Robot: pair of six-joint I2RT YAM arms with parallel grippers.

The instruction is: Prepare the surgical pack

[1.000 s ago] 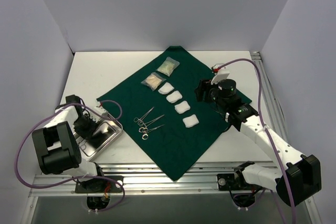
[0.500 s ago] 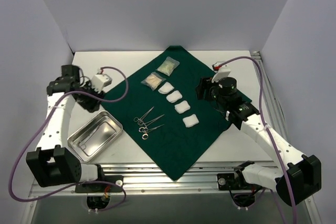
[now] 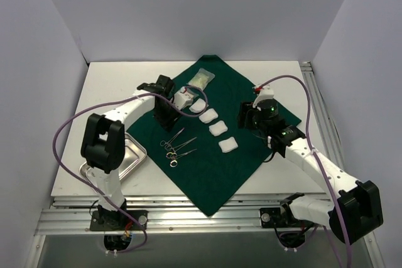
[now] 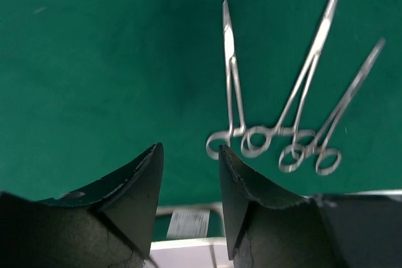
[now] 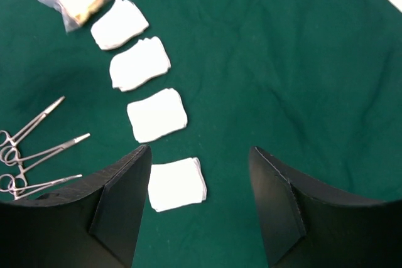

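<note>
The left gripper (image 4: 188, 152) hovers partly open and empty over the green drape (image 3: 207, 174), just short of three forceps (image 4: 279, 132) near its left edge. The steel tray (image 3: 133, 154) sits off that edge. The right gripper (image 5: 200, 150) hangs partly open and empty above the gauze pads (image 5: 157, 114). I'd guess a forceps pickup is next: lower, then close on one.

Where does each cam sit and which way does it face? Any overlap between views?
Top external: above and behind the arm bases, looking down at the table and green drape; both arms show.
Left wrist: on the left arm, facing down at three steel instruments; the open left pincer shows.
Right wrist: on the right arm, facing down at four gauze pads; the open right pincer shows.
Shared: both wrist views catch the instruments on the drape.
</note>
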